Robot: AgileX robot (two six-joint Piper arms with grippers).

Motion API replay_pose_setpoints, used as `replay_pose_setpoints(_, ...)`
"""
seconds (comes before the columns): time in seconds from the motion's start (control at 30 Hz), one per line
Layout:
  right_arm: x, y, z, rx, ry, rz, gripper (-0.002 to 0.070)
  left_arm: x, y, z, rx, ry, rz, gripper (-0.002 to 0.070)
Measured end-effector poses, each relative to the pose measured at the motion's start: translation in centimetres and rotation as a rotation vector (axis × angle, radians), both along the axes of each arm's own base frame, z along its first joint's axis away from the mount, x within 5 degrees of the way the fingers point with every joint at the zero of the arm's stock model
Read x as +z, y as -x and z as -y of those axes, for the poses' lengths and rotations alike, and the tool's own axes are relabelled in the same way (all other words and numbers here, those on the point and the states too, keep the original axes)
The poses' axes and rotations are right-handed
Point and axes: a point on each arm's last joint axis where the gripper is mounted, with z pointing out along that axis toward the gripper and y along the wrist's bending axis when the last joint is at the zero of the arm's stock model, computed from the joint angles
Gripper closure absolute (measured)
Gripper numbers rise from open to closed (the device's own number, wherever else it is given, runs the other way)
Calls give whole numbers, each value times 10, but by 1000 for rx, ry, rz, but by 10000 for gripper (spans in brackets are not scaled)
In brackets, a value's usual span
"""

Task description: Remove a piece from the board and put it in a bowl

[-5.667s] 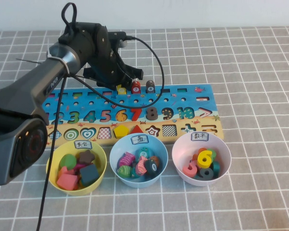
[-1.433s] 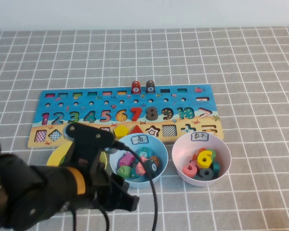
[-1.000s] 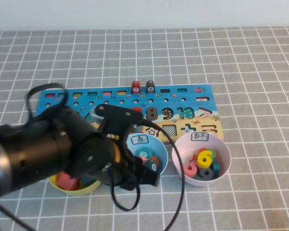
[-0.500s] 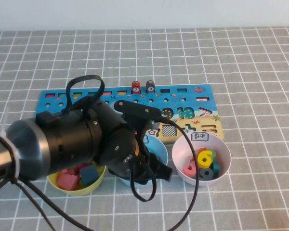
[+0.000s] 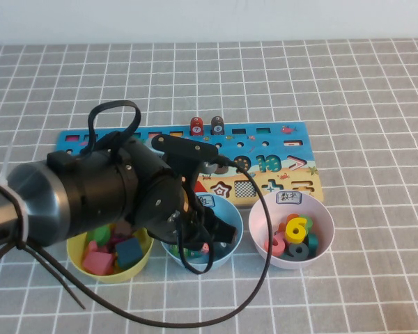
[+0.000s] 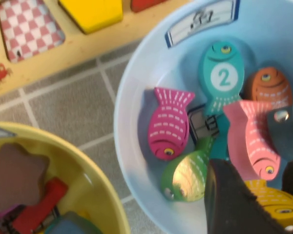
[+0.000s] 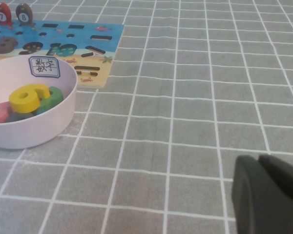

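My left gripper hangs over the light blue bowl and hides much of it in the high view. In the left wrist view the yellow piece sits between the dark fingers, gripped just above the bowl's inside. Several fish pieces lie in the bowl: pink, teal, green. The board lies beyond the bowls, partly behind the arm. My right gripper is shut and empty, low over the grey mat, out of the high view.
A red piece and a dark brown piece stand on the board's far edge. The yellow bowl of shapes sits left of the blue one, the pale pink bowl of numbers right. A black cable loops over the mat.
The left arm has swung from the board's far edge over the blue bowl, carrying the yellow piece that stood beside the red one. In the last half second it shifted slightly left.
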Motion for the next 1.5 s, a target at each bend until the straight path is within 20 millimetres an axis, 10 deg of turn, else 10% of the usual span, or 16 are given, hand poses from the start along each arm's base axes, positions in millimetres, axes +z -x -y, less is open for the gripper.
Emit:
replay_pose_setpoints(1.17, 0, 0, 0, 0, -4, -1, 694, -18, -12, -2, -15, -33, -5, 477)
replay_pose_setpoints(1.5, 0, 0, 0, 0, -4, -1, 694, -12, -13, -1, -25, -3, 20, 214)
